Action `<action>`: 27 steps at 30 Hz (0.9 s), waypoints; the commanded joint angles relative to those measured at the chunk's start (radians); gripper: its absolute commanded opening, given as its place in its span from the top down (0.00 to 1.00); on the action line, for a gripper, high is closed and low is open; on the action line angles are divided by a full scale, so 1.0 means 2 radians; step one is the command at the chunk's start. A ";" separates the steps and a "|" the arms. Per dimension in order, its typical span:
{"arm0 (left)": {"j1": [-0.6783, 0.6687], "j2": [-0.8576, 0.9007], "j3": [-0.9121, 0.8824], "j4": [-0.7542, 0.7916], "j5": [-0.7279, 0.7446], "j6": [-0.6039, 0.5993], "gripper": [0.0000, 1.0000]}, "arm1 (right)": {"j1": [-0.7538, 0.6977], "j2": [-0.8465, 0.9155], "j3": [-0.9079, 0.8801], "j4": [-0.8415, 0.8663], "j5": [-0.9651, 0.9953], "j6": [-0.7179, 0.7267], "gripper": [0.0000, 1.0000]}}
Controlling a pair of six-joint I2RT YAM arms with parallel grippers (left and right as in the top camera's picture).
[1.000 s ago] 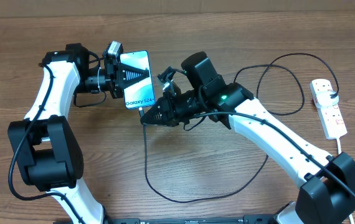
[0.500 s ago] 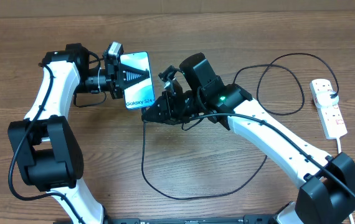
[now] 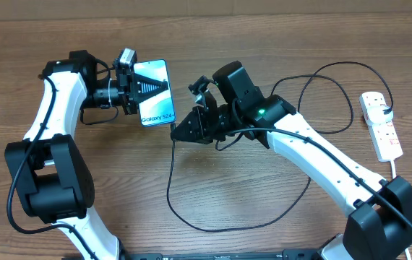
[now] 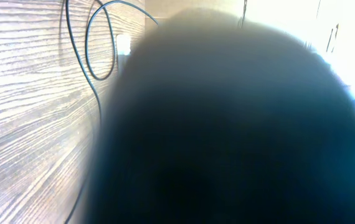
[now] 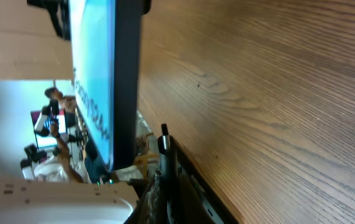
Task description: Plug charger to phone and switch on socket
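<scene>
The left gripper (image 3: pixel 145 89) is clamped shut on the phone (image 3: pixel 157 113). Just beside the phone's lower end, the closed right gripper (image 3: pixel 180 133) pinches the charger (image 3: pixel 170 173) behind its connector tip. The socket (image 3: pixel 381 124) lies well off to the phone's right.

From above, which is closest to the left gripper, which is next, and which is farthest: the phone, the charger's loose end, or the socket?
1. phone: at upper left, held in the left gripper itself.
2. charger: its tip sits just right of the phone, near the middle.
3. socket: way over at the far right edge.
</scene>
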 commanded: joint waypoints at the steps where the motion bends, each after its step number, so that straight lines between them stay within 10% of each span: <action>1: 0.000 -0.023 0.006 -0.008 0.012 -0.008 0.96 | 0.000 -0.001 -0.001 0.001 -0.023 -0.026 0.96; 27: -0.032 -0.023 0.006 -0.007 0.033 0.000 0.96 | 0.001 -0.001 -0.001 -0.004 -0.121 -0.104 0.96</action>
